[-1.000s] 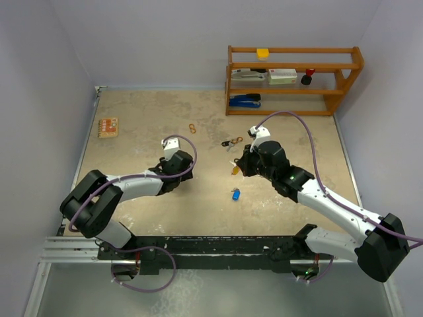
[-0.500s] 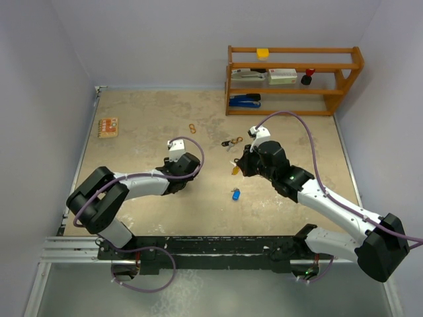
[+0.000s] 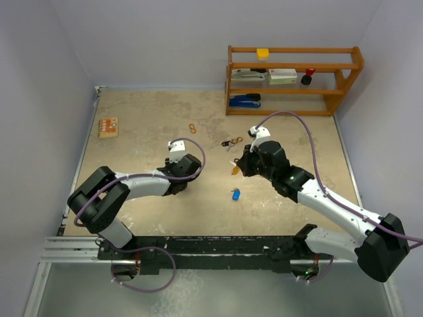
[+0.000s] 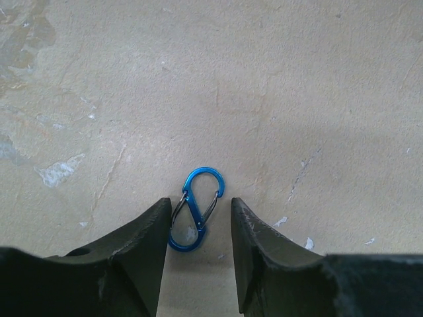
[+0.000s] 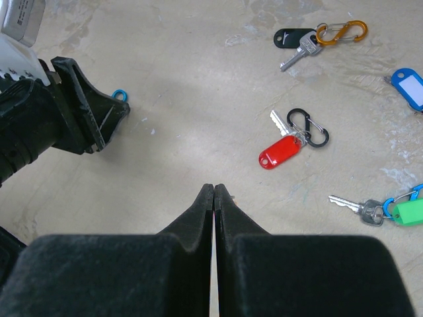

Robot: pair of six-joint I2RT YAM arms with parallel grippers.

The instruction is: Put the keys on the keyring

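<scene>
My left gripper (image 4: 199, 203) is open and low over the table, its fingers on either side of a blue carabiner clip (image 4: 195, 208); the clip lies flat, close to the left finger. My right gripper (image 5: 213, 188) is shut. A yellow-headed key (image 3: 235, 170) shows near its tip in the top view, but it lies on the table below; the wrist view hides it. On the table lie a red-headed key (image 5: 281, 150) on a black clip, a black-headed key (image 5: 295, 41) on an orange clip, a green-headed key (image 5: 406, 211) and a blue-headed key (image 3: 235, 194).
A wooden shelf (image 3: 294, 79) with a stapler and boxes stands at the back right. A loose orange clip (image 3: 192, 128) lies mid-table and a small patterned card (image 3: 108, 126) at the far left. Grey walls close in both sides.
My left gripper has moved a little to the right over the blue clip. The right arm has not moved.
</scene>
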